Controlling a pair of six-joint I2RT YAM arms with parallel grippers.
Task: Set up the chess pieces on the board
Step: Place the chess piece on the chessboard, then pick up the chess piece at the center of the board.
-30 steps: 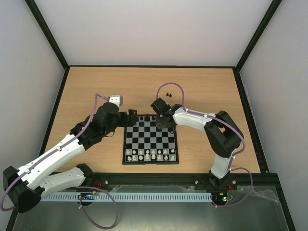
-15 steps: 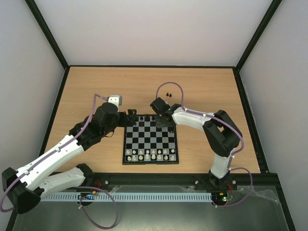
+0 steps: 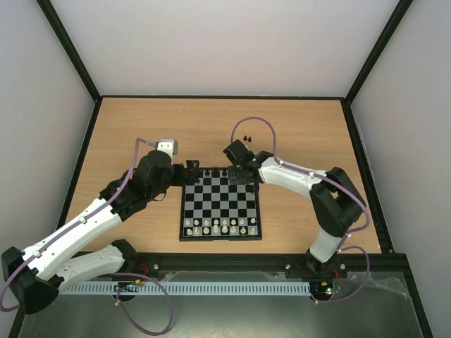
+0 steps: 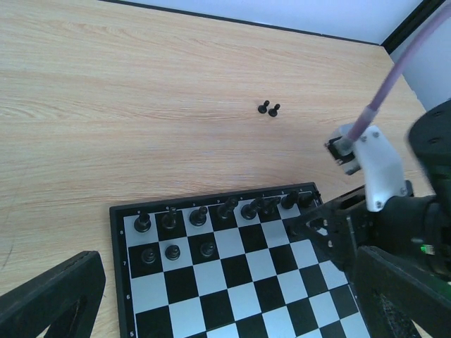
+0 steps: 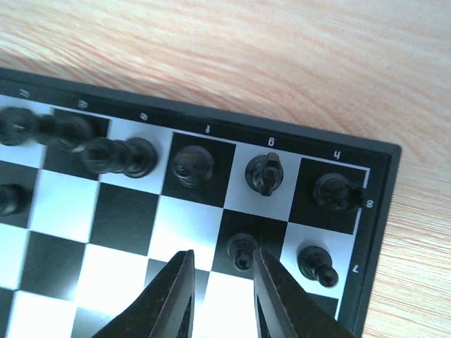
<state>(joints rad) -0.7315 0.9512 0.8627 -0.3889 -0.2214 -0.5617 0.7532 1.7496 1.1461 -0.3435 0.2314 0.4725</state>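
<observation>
Far right corner of board: right gripper loose around a pawn

Right gripper (image 5: 223, 255) sits low over the second row from the far edge. Its fingers (image 5: 176, 296) are slightly parted, not clamped. One black pawn (image 5: 242, 252) stands upright between the tips on a dark square, second in from the right edge. It is close to the right finger; contact uncertain. Second pawn (image 5: 317, 264) just right of it.

Board (image 3: 220, 199) lies between the two arms. Black pieces (image 4: 199, 215) line its far row, with three more at the left end of the second row. Loose pair (image 4: 268, 108) sits on the surface (image 4: 106, 105) beyond the far edge. White pieces (image 3: 222, 225) line the near rows.

Left gripper (image 3: 190, 171) is at the far left corner, spread wide, holding nothing.
</observation>
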